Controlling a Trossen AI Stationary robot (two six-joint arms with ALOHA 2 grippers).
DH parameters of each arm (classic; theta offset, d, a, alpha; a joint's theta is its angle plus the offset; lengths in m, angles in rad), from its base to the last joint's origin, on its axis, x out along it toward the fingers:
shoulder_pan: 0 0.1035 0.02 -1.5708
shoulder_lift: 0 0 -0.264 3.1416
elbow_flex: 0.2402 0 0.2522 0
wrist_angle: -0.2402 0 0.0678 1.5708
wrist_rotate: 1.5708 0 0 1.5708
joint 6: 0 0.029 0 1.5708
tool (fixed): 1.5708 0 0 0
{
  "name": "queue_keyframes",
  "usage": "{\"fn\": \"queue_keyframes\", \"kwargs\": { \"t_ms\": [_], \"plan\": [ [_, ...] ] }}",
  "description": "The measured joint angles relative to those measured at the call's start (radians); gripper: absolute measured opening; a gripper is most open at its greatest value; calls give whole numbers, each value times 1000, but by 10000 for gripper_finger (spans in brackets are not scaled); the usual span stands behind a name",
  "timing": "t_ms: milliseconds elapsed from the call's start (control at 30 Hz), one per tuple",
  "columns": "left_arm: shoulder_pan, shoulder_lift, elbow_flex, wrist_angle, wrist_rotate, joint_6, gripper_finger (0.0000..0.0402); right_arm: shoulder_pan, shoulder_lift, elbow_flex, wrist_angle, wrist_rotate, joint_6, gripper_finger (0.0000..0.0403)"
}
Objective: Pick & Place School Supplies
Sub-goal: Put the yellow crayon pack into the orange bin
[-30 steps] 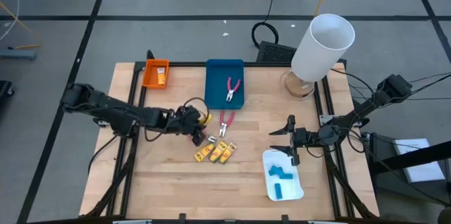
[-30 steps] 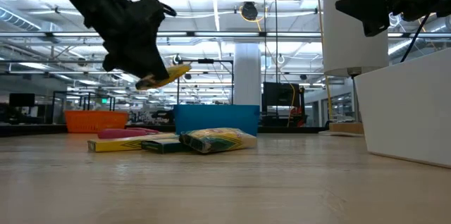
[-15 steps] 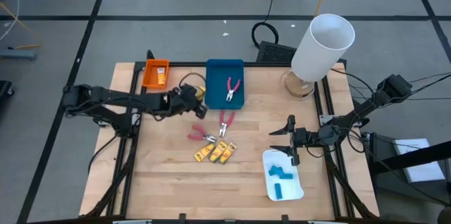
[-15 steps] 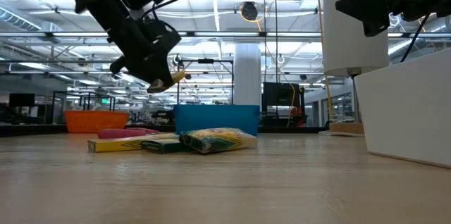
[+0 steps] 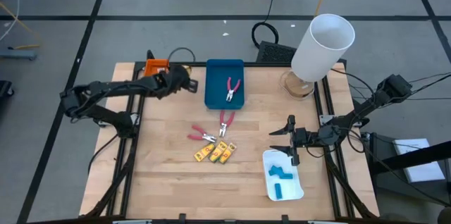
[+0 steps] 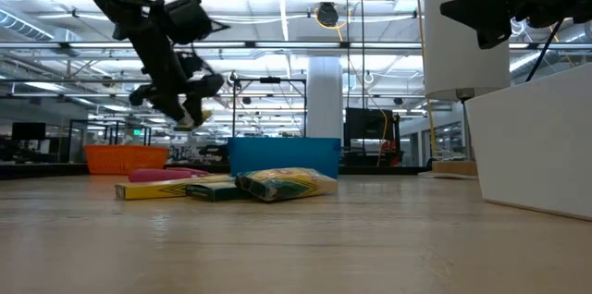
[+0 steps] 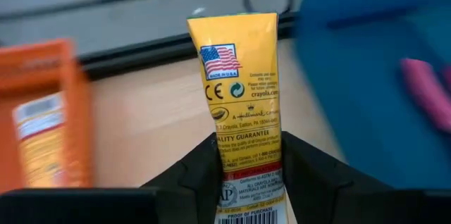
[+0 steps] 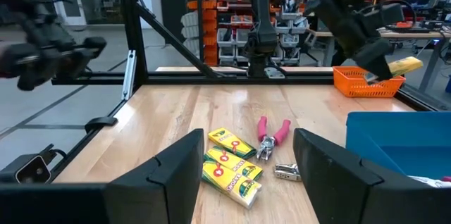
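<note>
Left tool (image 7: 248,171), clamped on a yellow crayon box (image 7: 242,90), has swung from the bench middle up beside the orange tray (image 5: 153,64), drop-off looks imminent.

Wooden table (image 5: 169,175), black-framed. Orange tray (image 5: 155,73) at eleven o'clock, blue tray (image 5: 217,90) at twelve, white tray (image 5: 296,189) at five. Yellow boxes (image 5: 215,153) and two pliers (image 5: 215,127) lying near centre.

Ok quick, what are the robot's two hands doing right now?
Left gripper: jaws shut on a yellow crayon box, beside the orange tray.
Right gripper: jaws open, empty.
</note>
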Motion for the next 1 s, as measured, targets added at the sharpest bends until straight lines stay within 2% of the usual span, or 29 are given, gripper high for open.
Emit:
{"fn": "queue_keyframes", "kwargs": {
  "t_ms": [233,433,567,767,1000],
  "plan": [
    [205,0,0,-105,75,-13,123,0,0,0,-16,0,0,210],
    [317,-24,0,-132,76,15,136,0,0,0,-16,0,0,210],
    [366,-71,0,-133,78,37,141,0,0,0,-16,0,0,210],
    [433,-132,0,-239,85,74,125,0,0,0,-16,0,0,210],
    [435,-133,0,-251,105,93,132,0,0,0,-16,1,-1,210]
  ]
}}
